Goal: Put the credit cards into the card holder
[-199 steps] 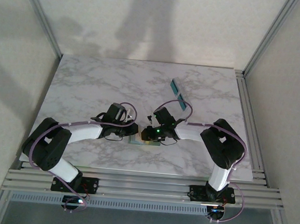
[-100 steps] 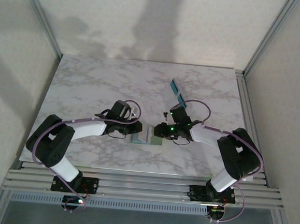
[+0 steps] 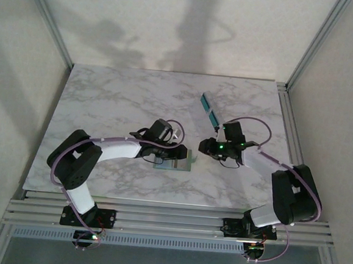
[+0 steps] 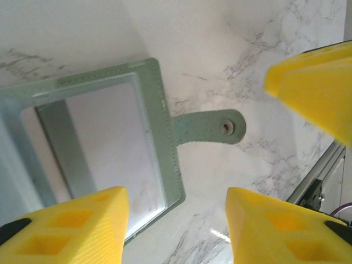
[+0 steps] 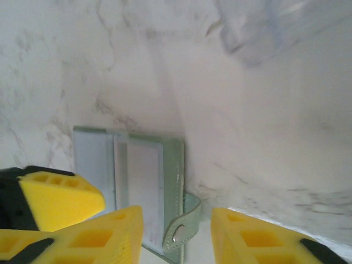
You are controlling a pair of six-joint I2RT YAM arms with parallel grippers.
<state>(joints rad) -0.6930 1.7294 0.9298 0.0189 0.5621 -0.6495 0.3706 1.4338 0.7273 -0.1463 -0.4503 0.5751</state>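
Card holder (image 4: pixel 165 137) cut off at pic edge; left gripper (image 4: pixel 176 220) & right gripper (image 5: pixel 176 231) parted, holding nothing.

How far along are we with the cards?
Done: the sage-green stitched card holder lies open on the marble table. In hand: nothing; the left hand and right hand are open and empty near it. Left: teal plastic cards lie farther back, uninserted.

The right gripper (image 3: pixel 206 145) has drawn back to the right, clear of the card holder (image 3: pixel 182 163), while the left gripper (image 3: pixel 176 151) has shifted right, over its far edge
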